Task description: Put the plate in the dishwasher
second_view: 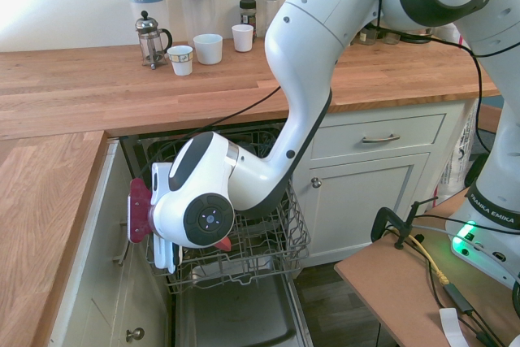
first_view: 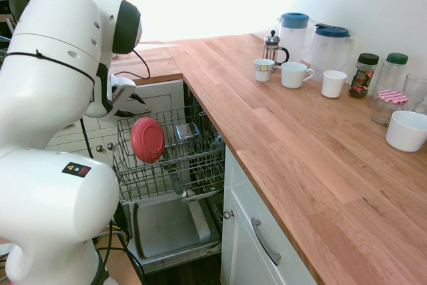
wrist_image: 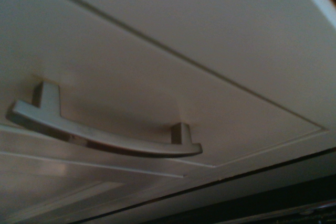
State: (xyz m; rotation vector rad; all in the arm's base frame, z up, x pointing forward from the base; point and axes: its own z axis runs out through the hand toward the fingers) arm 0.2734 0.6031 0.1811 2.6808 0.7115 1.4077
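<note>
Standing on edge and tilted in the dishwasher's (first_view: pixel 163 228) wire rack (first_view: pixel 215 160), the plate (first_view: pixel 147 139) seems propped by the wires, presumably so water can reach both faces. We see the pincer (first_view: pixel 131 106) beside it with fingers spread apart and nothing visible between them, which we take for a release. On the arm (second_view: pixel 321 62), we read "FRANKA EMIKA"; the dark-lidded jar's (first_view: pixel 363 75) label is too small for us to read.
</note>
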